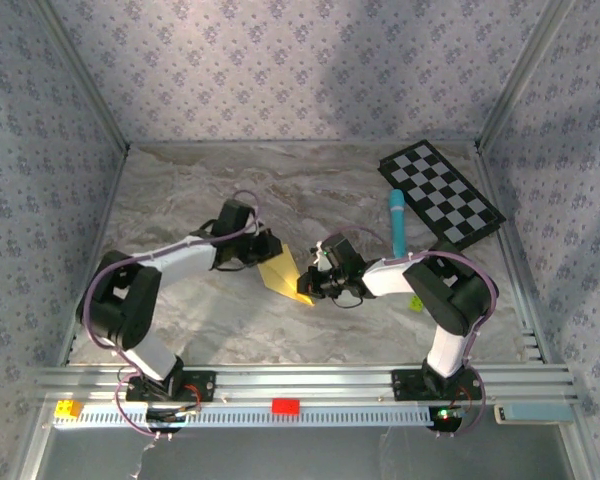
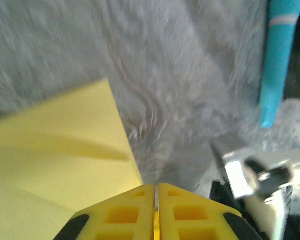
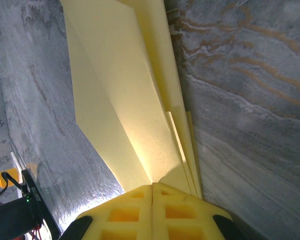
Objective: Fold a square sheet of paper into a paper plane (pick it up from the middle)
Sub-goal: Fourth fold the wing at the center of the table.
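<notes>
- A grey marble-patterned table (image 1: 230,330) spans the floor of a booth with walls of pale floral wallpaper.
- Two black-and-white robot arms reach inward from the near edge and meet near the table's middle.
- The left gripper (image 1: 270,256) has its yellow fingers pressed together. In the left wrist view the edge of the square sheet of paper (image 1: 283,272) passes below and to the left of their tips, so it appears to pinch nothing.
- The right gripper (image 1: 312,285) is clamped on one end of the paper. The right wrist view shows several stacked yellow layers entering its closed fingertips.
- A black-and-white checkered board (image 1: 440,192) lies at the far right, well apart from the work.
- The paper, already creased into a pointed wedge, is held by the right gripper alone at the table's centre.
- Likely risk: the sheet is thin, so if the right arm pulls or twists sharply it could tear or slide out of a pinch.
- Likely risk: the layers at the right pinch sit slightly offset. Pressing a crease now could lock in a crooked fold.
- A light-blue marker (image 1: 396,222) lies just beyond the right arm, and a swing of the wrist could knock it rolling.
- A tiny yellow-green ball (image 1: 416,302) sits beside the right arm's elbow and could be nudged too.
- No brand, label or writing can be read anywhere.
</notes>
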